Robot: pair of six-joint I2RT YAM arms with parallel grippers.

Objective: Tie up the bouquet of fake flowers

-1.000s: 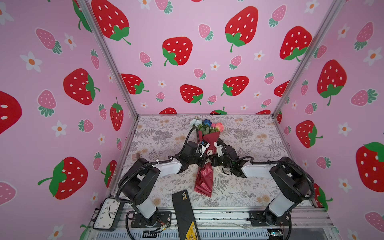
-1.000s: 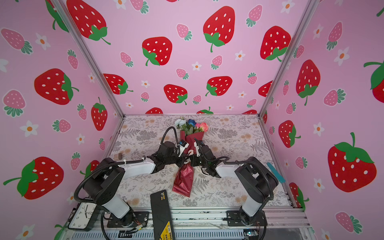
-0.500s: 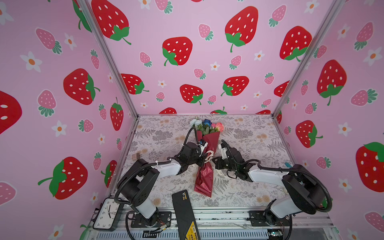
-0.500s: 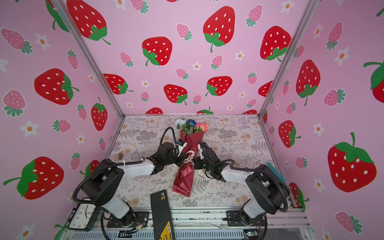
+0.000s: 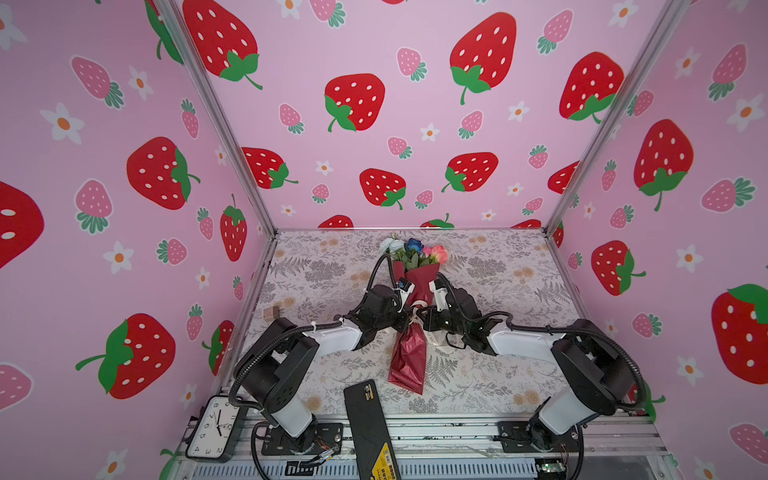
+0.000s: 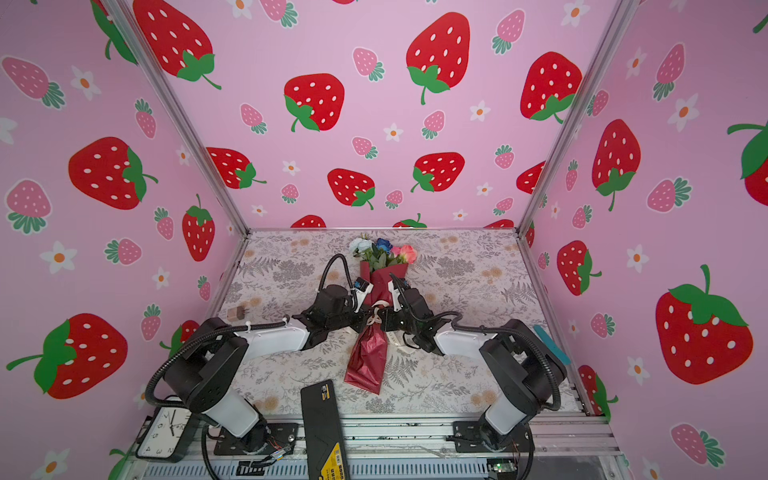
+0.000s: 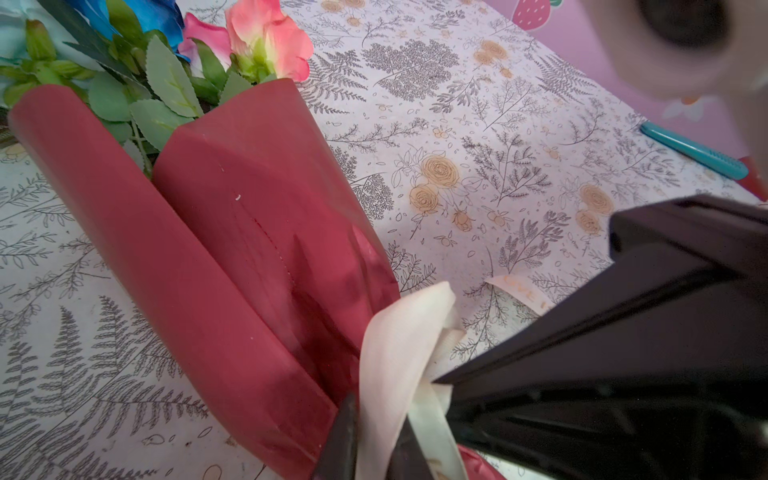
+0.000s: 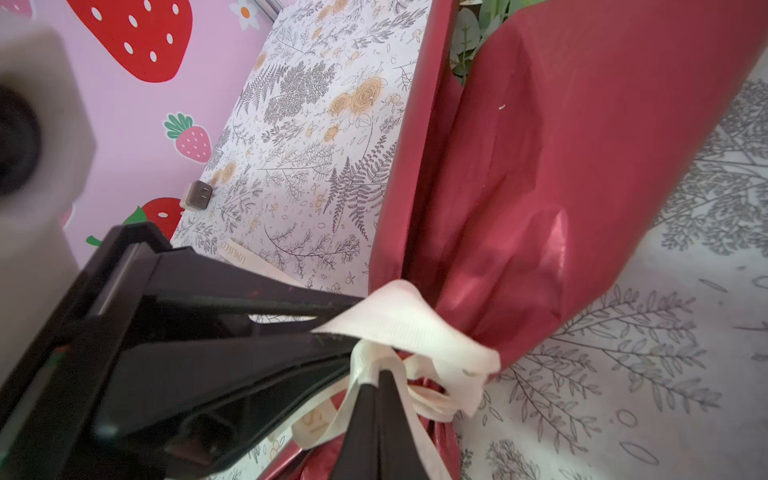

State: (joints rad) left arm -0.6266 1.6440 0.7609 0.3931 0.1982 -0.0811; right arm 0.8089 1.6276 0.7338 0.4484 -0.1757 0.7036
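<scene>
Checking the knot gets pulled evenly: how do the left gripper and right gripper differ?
The left gripper comes in from the left of the bouquet of fake flowers, the right gripper from the right. The left gripper's jaws stand slightly apart on a broad fold of cream ribbon; the right gripper's are pressed tight on a bunched strand. Both grip that ribbon.

Your top views both sit side by side, high over the front edge, looking down and back over the whole table (image 5: 498, 386) (image 6: 436, 390) from far off, so they share nearly everything. Your wrist cams ride low and really close, the left one facing the bouquet (image 7: 249, 249) from one flank, the right (image 8: 582, 166) from the opposite flank, and both catch the cream ribbon (image 7: 395, 332) (image 8: 407, 320) at its waist.
</scene>
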